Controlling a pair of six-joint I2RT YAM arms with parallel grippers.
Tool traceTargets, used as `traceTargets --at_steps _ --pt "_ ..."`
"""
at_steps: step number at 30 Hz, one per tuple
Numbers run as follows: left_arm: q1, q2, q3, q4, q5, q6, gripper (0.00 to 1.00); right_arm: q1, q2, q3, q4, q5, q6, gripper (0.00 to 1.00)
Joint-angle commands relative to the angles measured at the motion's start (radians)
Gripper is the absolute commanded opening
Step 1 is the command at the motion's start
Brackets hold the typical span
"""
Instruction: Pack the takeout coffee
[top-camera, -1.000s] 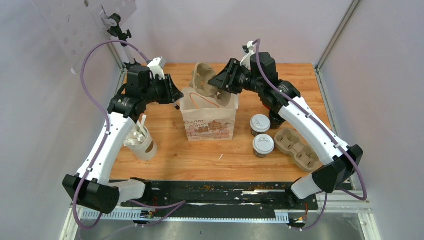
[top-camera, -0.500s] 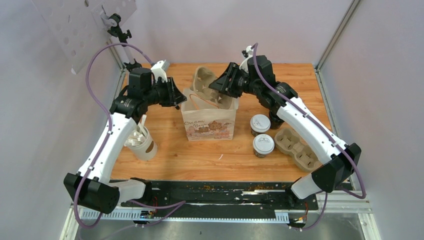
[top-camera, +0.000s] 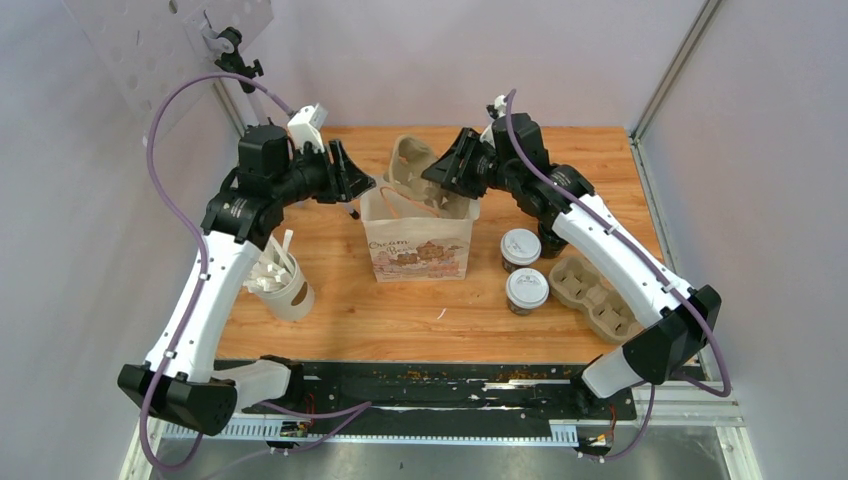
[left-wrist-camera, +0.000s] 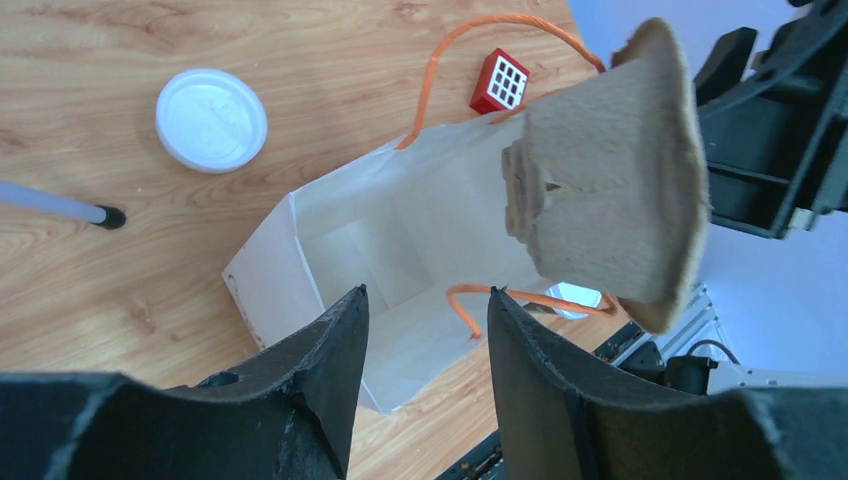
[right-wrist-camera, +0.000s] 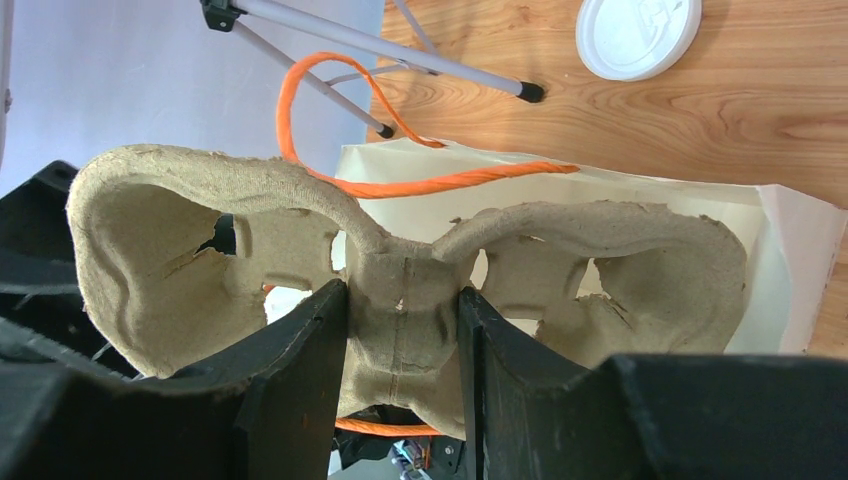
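Top view
Bag: paper bag (top-camera: 418, 240) upright mid-bench (top-camera: 420, 312), mouth open; pulp carrier (top-camera: 408, 165) on edge over it.
Coffee: rear cup (top-camera: 520, 248) and front cup (top-camera: 526, 290) stand upright, lids up, right of the bag, beside a second carrier (top-camera: 592, 292).

Left wrist view
Left jaws: apart, gripping nothing – above the bag's rim.

Right wrist view
Right jaws: clamped on the pulp carrier's middle rib.

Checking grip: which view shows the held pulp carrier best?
Right wrist: the pulp carrier fills the frame, its middle pinched by the right gripper. Left wrist shows one end above the paper bag; top external shows it small, partly hidden.
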Motion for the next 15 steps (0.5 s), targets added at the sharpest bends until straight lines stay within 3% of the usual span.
traceTargets --at_steps 1,15 --pt "0.008 -0.038 0.023 -0.014 0.014 -0.022 0.55 0.004 0.020 0.030 -0.035 0.040 -0.007 0.38" --pt "0.008 -0.012 -0.018 -0.042 -0.074 -0.024 0.52 0.033 0.097 0.129 -0.201 0.074 -0.108 0.38"
